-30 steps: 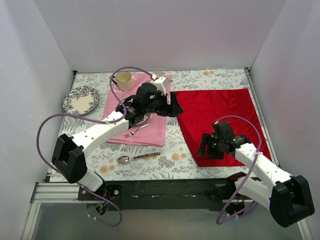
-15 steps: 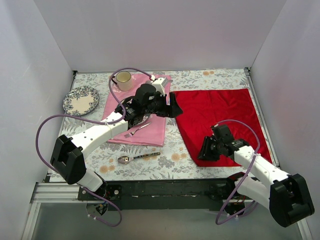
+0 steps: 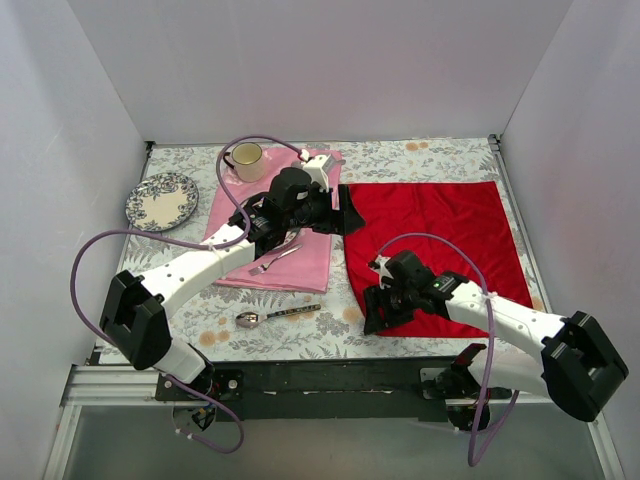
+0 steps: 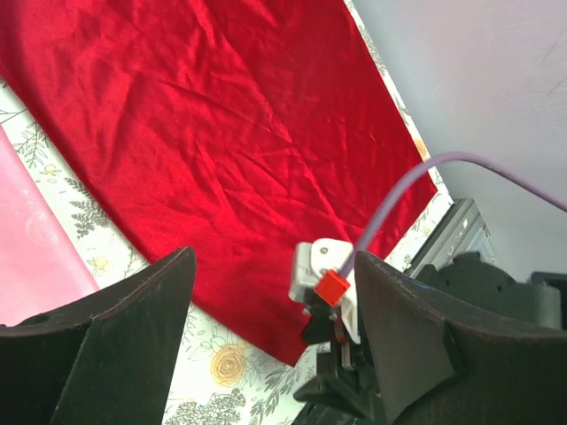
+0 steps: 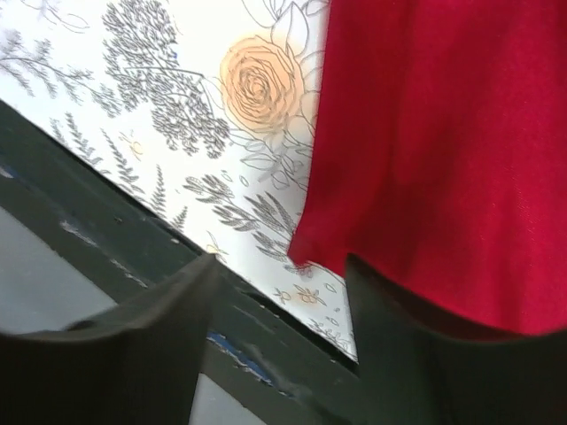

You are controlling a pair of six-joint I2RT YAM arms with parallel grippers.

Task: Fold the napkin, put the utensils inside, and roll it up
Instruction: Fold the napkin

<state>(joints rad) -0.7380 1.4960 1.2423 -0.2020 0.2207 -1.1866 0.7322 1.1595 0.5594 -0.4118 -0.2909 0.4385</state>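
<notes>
**You are straightening the napkin's left side with your right gripper for the first fold.**

The red napkin (image 3: 440, 235) is lying flat and open on the flowered table (image 3: 330, 338), with the pink cloth (image 3: 315, 262) just to its left. Your left gripper (image 3: 345, 216) is hanging over the napkin's left edge, toward the far corner, spread wide and holding nothing. Your right gripper (image 3: 375, 315) is sitting low at the napkin's near left corner. It is also spread open, and the corner tip is lying between its fingers (image 5: 151, 336), not pinched now. I think you pulled that corner left so that edge lies straight. The spoon (image 3: 275, 315) with the dark handle is lying left of the napkin, untouched.
</notes>
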